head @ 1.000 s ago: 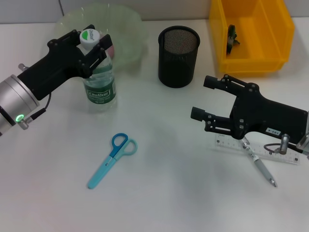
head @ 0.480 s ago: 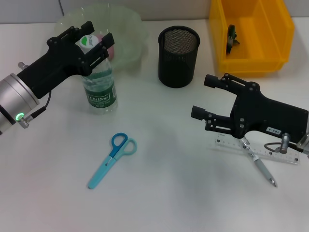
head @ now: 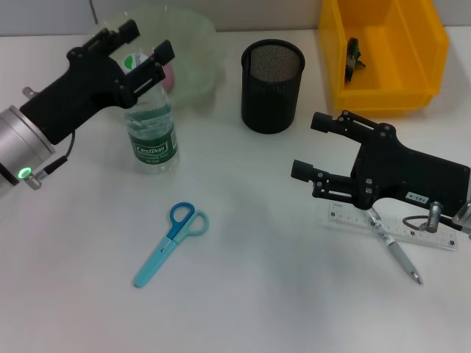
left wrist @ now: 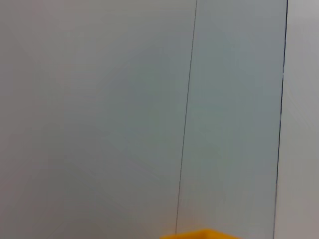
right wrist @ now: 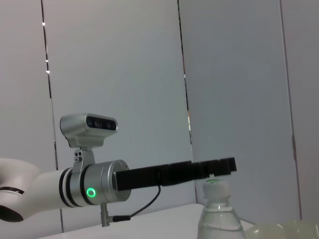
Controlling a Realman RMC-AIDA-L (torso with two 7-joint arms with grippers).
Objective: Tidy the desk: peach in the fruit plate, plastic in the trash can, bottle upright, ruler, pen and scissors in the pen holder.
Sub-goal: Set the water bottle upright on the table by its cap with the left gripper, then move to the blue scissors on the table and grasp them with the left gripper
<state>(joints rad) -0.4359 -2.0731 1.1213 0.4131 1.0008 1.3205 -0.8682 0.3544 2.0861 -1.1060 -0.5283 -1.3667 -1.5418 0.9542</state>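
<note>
Bottle (head: pixel 151 136) upright beside plate (head: pixel 193 45), long axis vertical, cap up; peach (head: pixel 166 72) in plate.

Left gripper (head: pixel 140 53) above cap, jaws apart, holding nothing.

Scissors (head: pixel 171 243), ruler (head: pixel 394 227), pen (head: pixel 397 254) not yet in holder (head: pixel 272 85).

Right gripper (head: pixel 313 149) open over ruler.

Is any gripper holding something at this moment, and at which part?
Nothing is held. The left gripper is open above the cap of the upright bottle, not closed on it. The right gripper is open and empty near the ruler.
</note>
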